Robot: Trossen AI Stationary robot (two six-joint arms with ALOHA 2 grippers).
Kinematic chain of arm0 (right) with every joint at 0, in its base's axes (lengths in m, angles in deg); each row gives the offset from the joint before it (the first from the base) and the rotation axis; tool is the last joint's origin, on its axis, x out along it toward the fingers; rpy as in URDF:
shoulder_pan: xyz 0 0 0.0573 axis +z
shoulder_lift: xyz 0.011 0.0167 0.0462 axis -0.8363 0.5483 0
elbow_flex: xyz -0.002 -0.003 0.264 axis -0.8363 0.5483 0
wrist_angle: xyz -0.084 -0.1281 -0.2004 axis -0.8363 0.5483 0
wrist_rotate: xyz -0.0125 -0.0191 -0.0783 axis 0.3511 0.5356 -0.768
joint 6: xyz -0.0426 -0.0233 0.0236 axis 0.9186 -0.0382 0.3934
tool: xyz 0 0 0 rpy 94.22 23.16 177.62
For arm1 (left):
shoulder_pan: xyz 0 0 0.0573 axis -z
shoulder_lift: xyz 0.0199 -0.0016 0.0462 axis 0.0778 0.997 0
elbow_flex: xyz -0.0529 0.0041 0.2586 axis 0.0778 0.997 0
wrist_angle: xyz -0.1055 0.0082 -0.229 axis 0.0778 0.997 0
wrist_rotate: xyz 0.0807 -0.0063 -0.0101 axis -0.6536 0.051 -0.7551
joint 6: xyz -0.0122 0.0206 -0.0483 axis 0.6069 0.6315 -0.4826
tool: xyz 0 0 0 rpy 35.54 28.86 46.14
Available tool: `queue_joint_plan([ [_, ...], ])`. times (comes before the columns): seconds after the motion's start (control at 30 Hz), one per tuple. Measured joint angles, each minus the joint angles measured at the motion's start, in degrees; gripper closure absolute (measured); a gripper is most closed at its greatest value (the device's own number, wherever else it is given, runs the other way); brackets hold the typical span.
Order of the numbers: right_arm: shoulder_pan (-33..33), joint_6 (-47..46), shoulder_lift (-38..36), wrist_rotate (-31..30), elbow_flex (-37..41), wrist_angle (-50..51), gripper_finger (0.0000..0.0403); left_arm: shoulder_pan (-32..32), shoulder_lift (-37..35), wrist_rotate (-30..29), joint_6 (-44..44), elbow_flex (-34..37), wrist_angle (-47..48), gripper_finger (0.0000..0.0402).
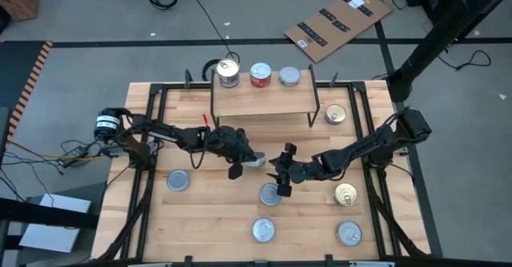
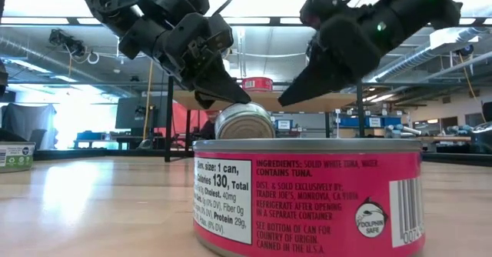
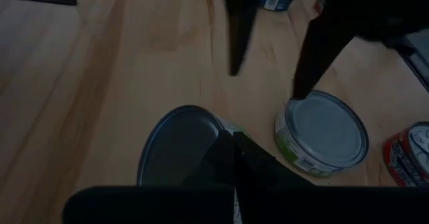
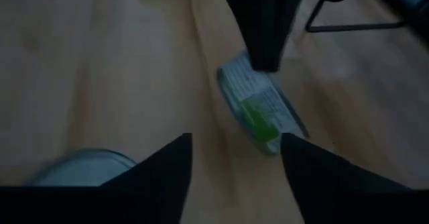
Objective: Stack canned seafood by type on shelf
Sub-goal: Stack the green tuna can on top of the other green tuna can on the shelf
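My left gripper (image 1: 242, 160) is shut on a silver-topped can with a green label (image 1: 254, 160) near the table's middle, in front of the shelf (image 1: 264, 101). My right gripper (image 1: 282, 179) is open just to the right of it, over another silver-topped can (image 1: 270, 193) that stands flat on the table. In the left wrist view one right fingertip (image 3: 298, 93) is at that can's rim (image 3: 289, 110); I cannot tell whether it touches. A silver-topped can (image 1: 228, 73), a red one (image 1: 260, 74) and a silver one (image 1: 290, 77) stand in a row along the shelf's far edge. My left gripper pinches the green-labelled can at its rim (image 3: 224, 127) between its two fingers, coming slantwise from above and the table's left. The can (image 2: 244, 121) is tilted, its flat top turned toward the near edge. The pink can in front hides whether its lower edge is on the table.
Loose cans stand on the table: a silver one at the left (image 1: 178, 181), two silver at the near edge (image 1: 263, 229) (image 1: 349, 233), gold ones at the right (image 1: 346, 193) (image 1: 336, 115). A pink-labelled tuna can (image 2: 307, 195) fills the low view's foreground.
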Motion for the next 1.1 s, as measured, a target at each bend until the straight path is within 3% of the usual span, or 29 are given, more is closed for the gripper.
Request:
queue_joint_plan([
  [0.23,-0.81,9.58,1.34,-3.48,0.0,-1.84,0.0095,-0.17,0.0,0.02,-0.18,0.0,-0.01,0.0401],
  [0.43,-2.46,20.1,2.26,-3.25,-0.06,-5.98,0.009,-0.35,0.0,0.0,-0.07,0.01,-0.43,0.0401],
  [0.57,-3.62,25.32,6.03,-0.88,-0.27,-9.0,0.0105,-0.35,-0.02,0.0,0.09,-0.01,-1.09,0.0401],
  [0.8,-3.93,27.29,11.43,-2.33,-4.16,-8.94,0.014,-0.33,-0.04,0.0,0.1,-0.01,-0.83,0.0401],
  [1.1,-3.87,27.78,11.89,-3.39,-5.22,-8.76,0.0254,-0.35,-0.04,0.0,0.39,-0.01,-0.52,0.0401],
])
